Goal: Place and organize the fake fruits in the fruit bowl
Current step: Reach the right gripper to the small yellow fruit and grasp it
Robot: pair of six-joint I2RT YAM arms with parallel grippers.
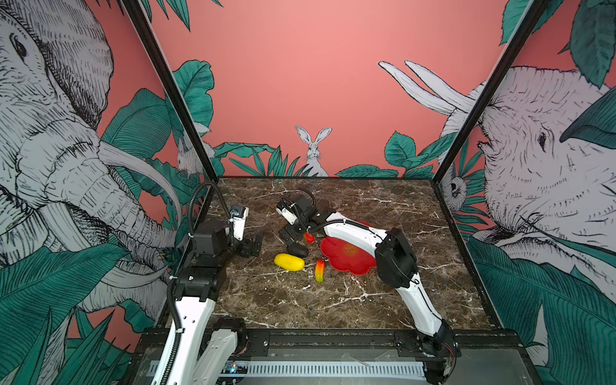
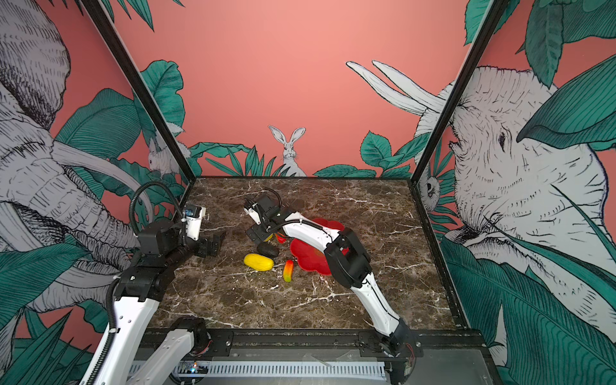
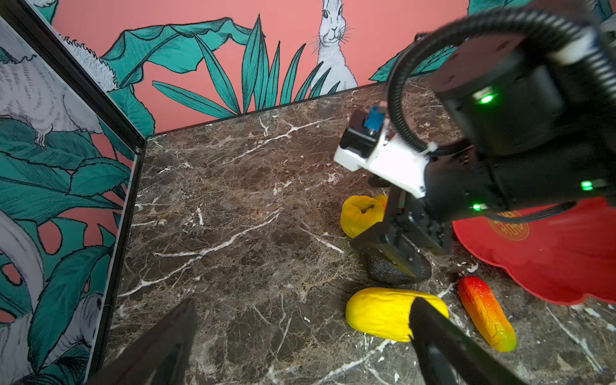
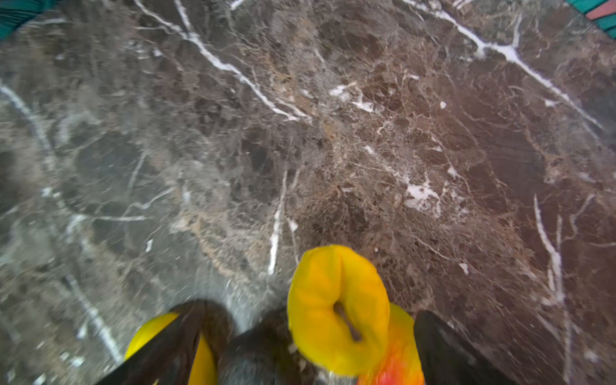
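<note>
Nearest you, the slim red-orange-green plastic fruit point(image 1: 319, 270) lies on the brown marble surface point(image 1: 300, 306), just off the bowl's near-left edge. Left of it, the oblong smooth yellow plastic fruit point(image 1: 289, 262) lies flat.

Your left gripper point(image 1: 253, 246) hangs low at the left, well clear of the bowl. Its fingers point(image 3: 440, 336) are spread wide with nothing between them. In the left wrist view, 1 finger overlaps the end of the oblong yellow fruit.

Just behind that fruit sits the dark blackish oval fruit point(image 1: 297, 250). To its right is the shallow glossy red flower-shaped bowl point(image 1: 336, 263) with its gold centre mark, and your right arm crosses above it.

Farther back, a second slim red fruit point(image 1: 309, 237) lies just beside the bowl's far-left rim, partly hidden by the right gripper point(image 1: 291, 236). That gripper is down at the bumpy round yellow fruit point(image 4: 336, 310). Its fingers point(image 4: 446, 350) stand wide on either side of the fruit, with a gap showing at each.

All 5 fruits are on the surface, outside the bowl.
</note>
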